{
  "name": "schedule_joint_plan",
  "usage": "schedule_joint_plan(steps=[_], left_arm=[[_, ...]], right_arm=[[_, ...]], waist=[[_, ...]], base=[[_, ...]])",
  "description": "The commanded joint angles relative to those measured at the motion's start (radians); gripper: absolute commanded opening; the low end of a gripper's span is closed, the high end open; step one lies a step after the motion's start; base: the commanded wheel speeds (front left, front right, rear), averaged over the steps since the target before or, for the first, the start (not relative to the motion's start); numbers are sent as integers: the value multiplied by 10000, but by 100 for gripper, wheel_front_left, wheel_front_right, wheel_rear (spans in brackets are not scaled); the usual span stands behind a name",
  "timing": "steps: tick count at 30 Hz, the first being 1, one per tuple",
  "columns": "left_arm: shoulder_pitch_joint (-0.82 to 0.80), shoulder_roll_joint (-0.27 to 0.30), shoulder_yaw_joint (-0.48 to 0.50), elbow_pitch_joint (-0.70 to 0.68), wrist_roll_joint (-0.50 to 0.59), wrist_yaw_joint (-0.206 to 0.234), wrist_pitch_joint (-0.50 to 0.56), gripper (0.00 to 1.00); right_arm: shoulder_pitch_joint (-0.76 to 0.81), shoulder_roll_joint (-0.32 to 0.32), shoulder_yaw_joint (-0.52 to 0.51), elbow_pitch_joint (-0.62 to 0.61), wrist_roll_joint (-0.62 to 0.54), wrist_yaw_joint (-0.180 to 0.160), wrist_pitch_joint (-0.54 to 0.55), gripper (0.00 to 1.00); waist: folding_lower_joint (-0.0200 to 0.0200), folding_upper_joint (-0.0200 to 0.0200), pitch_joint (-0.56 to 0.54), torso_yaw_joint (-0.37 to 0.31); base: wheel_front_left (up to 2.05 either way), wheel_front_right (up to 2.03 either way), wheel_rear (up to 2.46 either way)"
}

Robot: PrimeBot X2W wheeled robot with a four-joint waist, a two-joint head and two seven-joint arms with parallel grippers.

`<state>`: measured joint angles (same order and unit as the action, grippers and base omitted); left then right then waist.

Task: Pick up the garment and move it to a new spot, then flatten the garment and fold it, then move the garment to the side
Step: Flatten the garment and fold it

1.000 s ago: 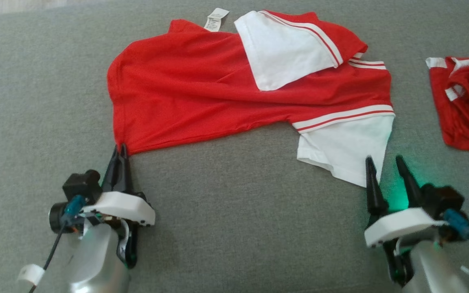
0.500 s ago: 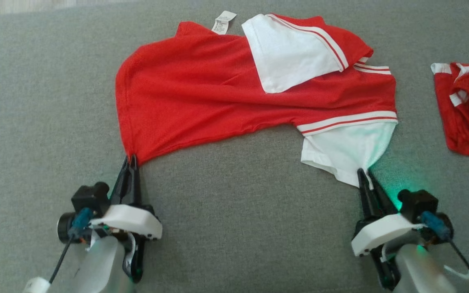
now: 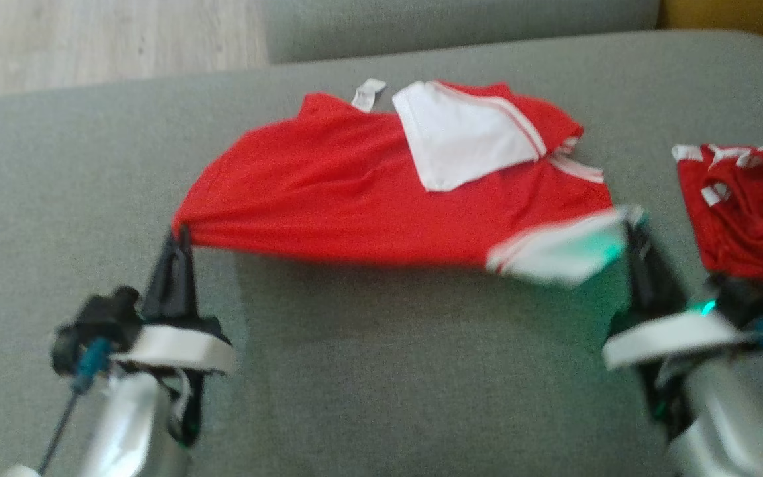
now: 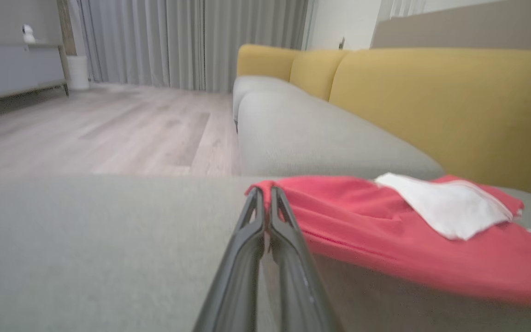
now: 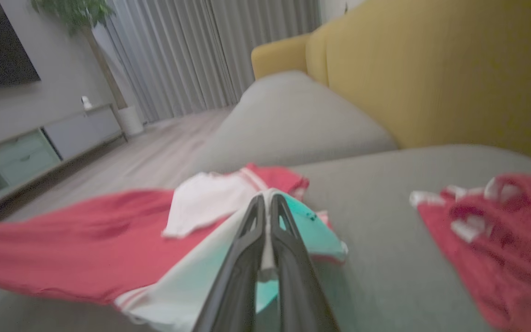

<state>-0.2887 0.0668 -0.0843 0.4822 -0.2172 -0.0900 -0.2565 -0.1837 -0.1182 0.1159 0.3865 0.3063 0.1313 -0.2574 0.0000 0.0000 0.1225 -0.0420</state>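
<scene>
left jaws closed, right jaws closed, set well apart

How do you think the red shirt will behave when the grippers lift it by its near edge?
Probably floppy: the shirt sags between the left gripper and right gripper, both shut on its edge. Likely light: fingertip pinches raise it. Its far part may drag on the cushion.

Nothing here can be read. The small white tag (image 3: 368, 95) at the red garment's (image 3: 328, 192) far edge, well beyond the left gripper (image 3: 179, 232), is too blurred to show any print.
</scene>
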Motion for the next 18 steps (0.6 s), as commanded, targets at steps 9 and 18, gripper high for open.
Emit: schedule_joint_plan(steps=[9, 18], left_arm=[[-2941, 1982, 6, -2309, 483, -356, 509, 0], [-5074, 3095, -933, -3123, 85, -402, 2493, 0]], right_arm=[[-3742, -2047, -135, -2328, 1974, -6, 167, 0], [-6382, -2895, -103, -2675, 2299, -6, 2030, 0]], waist=[[0, 0, -1488, 357], [0, 0, -868, 704]], base=[[0, 0, 0], [0, 0, 0]])
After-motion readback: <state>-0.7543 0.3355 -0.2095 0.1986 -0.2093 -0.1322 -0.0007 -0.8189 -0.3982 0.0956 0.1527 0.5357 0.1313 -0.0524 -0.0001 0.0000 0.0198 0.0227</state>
